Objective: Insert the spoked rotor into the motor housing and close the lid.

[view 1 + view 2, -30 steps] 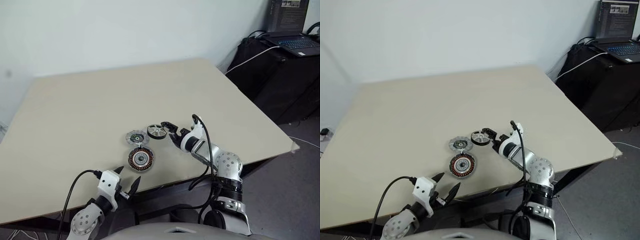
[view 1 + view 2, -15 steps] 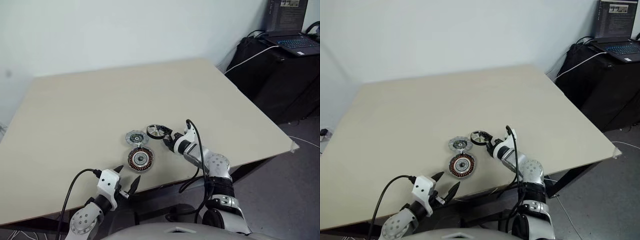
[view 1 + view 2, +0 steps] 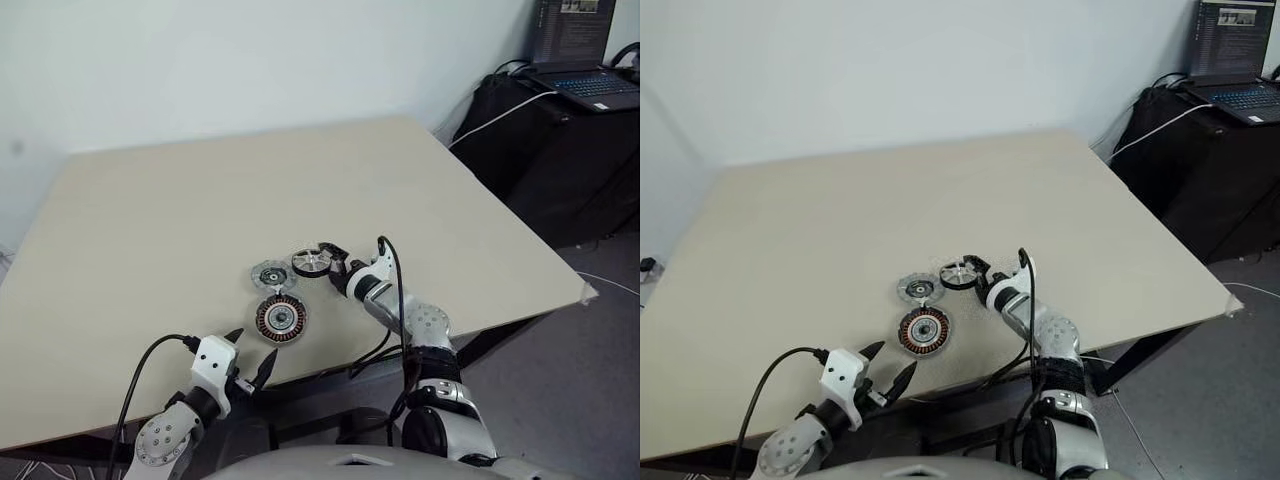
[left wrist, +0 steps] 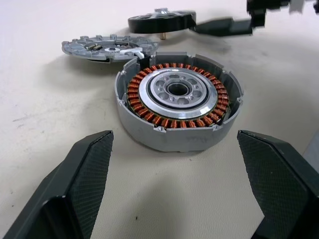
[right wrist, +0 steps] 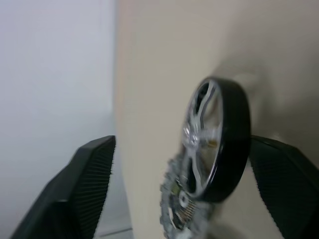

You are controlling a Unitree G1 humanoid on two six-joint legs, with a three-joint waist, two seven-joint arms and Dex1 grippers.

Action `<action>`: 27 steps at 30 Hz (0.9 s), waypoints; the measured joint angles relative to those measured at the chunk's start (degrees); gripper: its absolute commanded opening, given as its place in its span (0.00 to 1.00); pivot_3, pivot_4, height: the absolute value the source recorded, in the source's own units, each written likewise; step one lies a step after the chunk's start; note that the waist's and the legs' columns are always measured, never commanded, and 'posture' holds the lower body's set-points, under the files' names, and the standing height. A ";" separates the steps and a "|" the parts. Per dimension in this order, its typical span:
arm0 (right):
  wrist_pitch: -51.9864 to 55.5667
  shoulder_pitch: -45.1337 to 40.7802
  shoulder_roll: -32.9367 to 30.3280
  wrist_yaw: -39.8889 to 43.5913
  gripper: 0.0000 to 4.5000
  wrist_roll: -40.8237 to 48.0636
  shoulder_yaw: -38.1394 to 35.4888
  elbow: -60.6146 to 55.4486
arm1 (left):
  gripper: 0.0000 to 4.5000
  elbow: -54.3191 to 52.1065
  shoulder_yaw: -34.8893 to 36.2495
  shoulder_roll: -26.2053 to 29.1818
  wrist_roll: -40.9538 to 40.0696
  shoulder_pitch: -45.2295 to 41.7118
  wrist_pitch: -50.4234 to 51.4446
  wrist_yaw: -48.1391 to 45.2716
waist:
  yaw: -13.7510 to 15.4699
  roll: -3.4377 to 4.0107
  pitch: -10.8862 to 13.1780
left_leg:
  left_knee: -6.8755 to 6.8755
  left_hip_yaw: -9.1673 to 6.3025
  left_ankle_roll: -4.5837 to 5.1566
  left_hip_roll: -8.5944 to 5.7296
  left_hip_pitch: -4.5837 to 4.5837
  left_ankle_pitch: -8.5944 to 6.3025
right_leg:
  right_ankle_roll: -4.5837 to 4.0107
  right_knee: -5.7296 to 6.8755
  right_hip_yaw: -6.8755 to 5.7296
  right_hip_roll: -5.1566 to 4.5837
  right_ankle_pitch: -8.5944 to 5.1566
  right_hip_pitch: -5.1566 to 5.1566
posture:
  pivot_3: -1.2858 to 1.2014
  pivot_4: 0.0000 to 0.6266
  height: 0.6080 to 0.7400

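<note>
Right wrist view shows the right end effector spread around the spoked rotor, right of the lid on the counter; uneven closure could flip it

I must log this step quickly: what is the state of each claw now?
Left claw: open, holding nothing.
Right claw: open around the spoked rotor, not yet gripping.

Motor housing, lid and spoked rotor cluster tightly near the table's front edge. Approach open from the left and far sides; right gripper blocks the right.
</note>
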 measured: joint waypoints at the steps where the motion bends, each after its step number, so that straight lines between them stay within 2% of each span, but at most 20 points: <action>1: -0.27 -0.46 0.13 0.19 0.73 0.06 -0.26 0.42 | 0.94 -0.01 0.00 0.09 0.00 -0.03 0.04 0.00 | -0.02 0.00 0.00 | 0.00 0.01 0.00 0.00 0.00 0.00 | 0.00 0.00 0.02 0.01 0.01 0.00 | 0.52 0.00 1.00; 10: -0.36 -0.94 0.34 0.78 0.07 -0.10 -0.25 1.68 | 0.94 -0.23 0.84 0.41 0.01 -0.17 0.42 0.07 | -0.01 0.01 0.00 | 0.00 0.05 0.00 0.01 0.00 0.00 | 0.02 0.00 0.06 0.01 0.02 -0.01 | 0.52 0.00 1.00; 27: -0.59 -1.09 0.47 2.63 0.07 -5.32 2.07 0.84 | 0.94 -0.23 0.83 -0.07 0.07 -0.21 0.82 0.93 | 0.00 -0.03 -0.37 | 0.00 0.04 -0.01 0.02 0.28 -0.01 | 0.02 0.00 0.05 0.01 0.01 0.00 | 0.52 0.00 1.00</action>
